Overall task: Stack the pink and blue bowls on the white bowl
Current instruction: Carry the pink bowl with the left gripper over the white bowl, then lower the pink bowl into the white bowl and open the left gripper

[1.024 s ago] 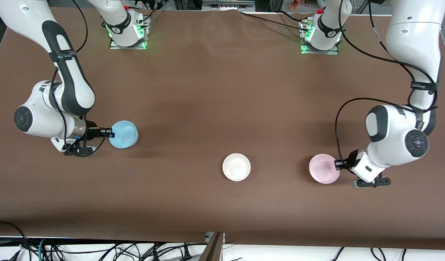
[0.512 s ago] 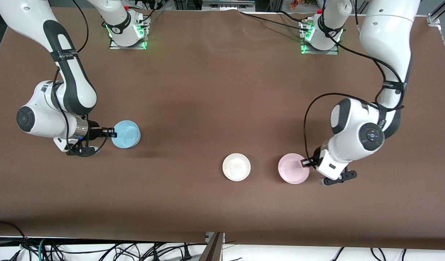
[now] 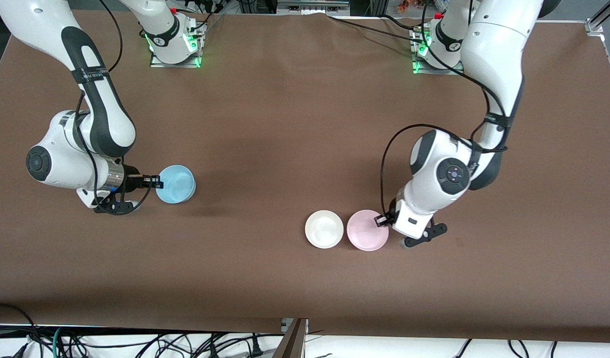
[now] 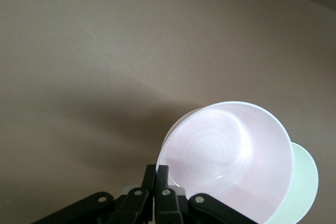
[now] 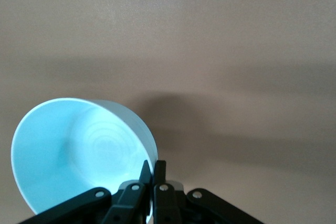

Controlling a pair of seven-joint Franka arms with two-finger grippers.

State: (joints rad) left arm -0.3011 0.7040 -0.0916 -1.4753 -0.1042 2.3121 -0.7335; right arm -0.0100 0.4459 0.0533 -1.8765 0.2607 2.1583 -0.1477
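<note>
Since earlier: left tool [image 3: 383, 219] carrying pink bowl [image 3: 367, 236] in beside white bowl [image 3: 324, 229] | right tool [image 3: 153, 182] clamping blue bowl [image 3: 175, 184] rim, barely shifting | left wrist view: pink rim overlapping white bowl [image 4: 302, 187] | table [image 3: 285, 124] lying bare between blue and white bowls.

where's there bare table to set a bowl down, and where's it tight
Bare table spans the stretch between the blue bowl in the right pincer and the white bowl. It is crowded beside the white bowl toward the left arm's end, where the left pincer holds the pink bowl.
</note>
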